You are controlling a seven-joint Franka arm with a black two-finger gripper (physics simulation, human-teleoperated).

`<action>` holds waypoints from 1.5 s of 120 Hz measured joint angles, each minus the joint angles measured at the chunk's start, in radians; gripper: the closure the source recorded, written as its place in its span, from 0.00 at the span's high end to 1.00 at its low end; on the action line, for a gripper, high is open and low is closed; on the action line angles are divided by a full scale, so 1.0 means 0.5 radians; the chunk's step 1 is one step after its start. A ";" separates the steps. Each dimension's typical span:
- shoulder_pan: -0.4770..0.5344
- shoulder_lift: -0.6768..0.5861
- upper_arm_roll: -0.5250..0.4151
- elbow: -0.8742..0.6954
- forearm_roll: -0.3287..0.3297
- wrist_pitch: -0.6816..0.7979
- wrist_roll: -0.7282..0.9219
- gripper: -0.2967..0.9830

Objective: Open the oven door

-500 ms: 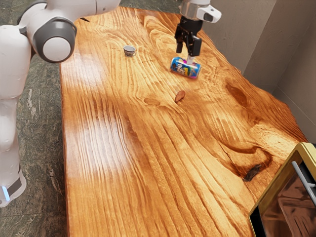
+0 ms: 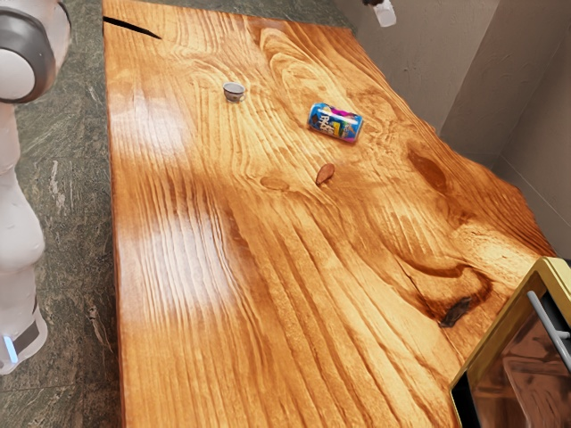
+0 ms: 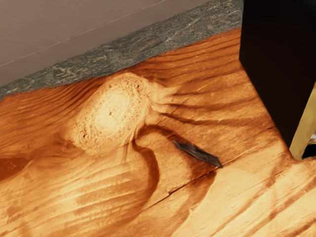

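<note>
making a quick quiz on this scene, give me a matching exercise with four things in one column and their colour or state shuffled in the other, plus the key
1 can
2 small cup
3 oven frame
4 oven handle

A slim silvery bar
B lying on its side
C yellow
D standing upright

Pairs: 1-B, 2-D, 3-C, 4-A

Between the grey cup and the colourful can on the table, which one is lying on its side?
The blue and pink can is lying on its side; the small grey cup stands upright, its opening up.
</note>
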 joint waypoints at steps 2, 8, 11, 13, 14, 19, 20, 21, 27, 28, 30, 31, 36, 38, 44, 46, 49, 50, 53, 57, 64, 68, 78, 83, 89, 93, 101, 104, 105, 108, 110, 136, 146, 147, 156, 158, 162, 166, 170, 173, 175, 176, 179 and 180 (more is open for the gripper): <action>-0.055 0.001 -0.088 -0.003 0.020 0.039 0.034 0.77; -0.483 0.022 -0.199 -0.009 0.100 0.149 0.132 0.77; -0.773 0.040 -0.205 -0.012 0.165 0.210 0.179 0.77; -0.978 0.053 -0.199 -0.014 0.228 0.251 0.208 0.77; -1.082 0.064 -0.196 -0.018 0.270 0.271 0.223 0.77; -1.581 0.118 -0.179 -0.040 0.462 0.360 0.292 0.77; -1.681 0.132 -0.172 -0.043 0.498 0.376 0.306 0.77; -1.783 0.147 -0.161 -0.045 0.533 0.391 0.319 0.77; -2.382 0.244 0.003 -0.053 0.709 0.473 0.395 0.77; -2.453 0.258 0.035 -0.053 0.732 0.486 0.407 0.76; -2.564 0.288 0.105 -0.051 0.773 0.511 0.431 0.76; -2.598 0.302 0.138 -0.050 0.792 0.523 0.443 0.76; -2.571 0.398 0.255 -0.041 0.868 0.590 0.503 0.76; -2.510 0.450 0.287 -0.021 0.892 0.617 0.527 0.76; -2.346 0.582 0.345 0.049 0.949 0.685 0.598 0.77; -2.312 0.608 0.355 0.064 0.963 0.705 0.620 0.77; -2.272 0.638 0.365 0.079 0.980 0.730 0.653 0.77; -2.263 0.646 0.369 0.083 0.985 0.737 0.663 0.77; -2.247 0.669 0.389 0.091 0.998 0.757 0.694 0.77; -2.234 0.693 0.423 0.090 1.015 0.781 0.733 0.77; -2.240 0.713 0.458 0.059 1.094 0.815 0.800 0.77; -2.245 0.720 0.467 0.038 1.138 0.833 0.832 0.77; -2.260 0.724 0.537 -0.044 1.216 0.866 0.898 0.77; -2.272 0.731 0.587 -0.077 1.239 0.878 0.921 0.77; -2.289 0.745 0.643 -0.107 1.256 0.890 0.944 0.77; -2.295 0.753 0.669 -0.120 1.264 0.896 0.957 0.77; -2.304 0.774 0.712 -0.131 1.265 0.907 0.981 0.77; -2.304 0.786 0.731 -0.131 1.258 0.912 0.990 0.77; -2.304 0.789 0.738 -0.130 1.256 0.913 0.993 0.77; -2.304 0.799 0.756 -0.127 1.250 0.917 1.001 0.77; -2.306 0.806 0.771 -0.122 1.243 0.920 1.007 0.77; -2.290 0.883 0.864 -0.084 1.151 0.962 1.072 0.77; -2.283 0.907 0.905 -0.071 1.097 0.982 1.096 0.77; -2.283 0.908 0.907 -0.070 1.093 0.984 1.098 0.77; -2.283 0.923 0.916 -0.069 1.068 1.004 1.117 0.77; -2.283 0.925 0.917 -0.069 1.064 1.007 1.121 0.77; -2.283 0.928 0.918 -0.071 1.057 1.013 1.128 0.77; -2.283 0.932 0.918 -0.076 1.051 1.019 1.136 0.77; -2.283 0.939 0.919 -0.079 1.046 1.023 1.143 0.77; -2.283 0.943 0.919 -0.082 1.043 1.026 1.148 0.77; -2.284 0.947 0.920 -0.083 1.042 1.029 1.151 0.77; -2.284 0.948 0.923 -0.083 1.040 1.030 1.153 0.77; -2.284 0.953 0.929 -0.084 1.035 1.035 1.157 0.77; -2.284 0.955 0.931 -0.084 1.033 1.037 1.159 0.77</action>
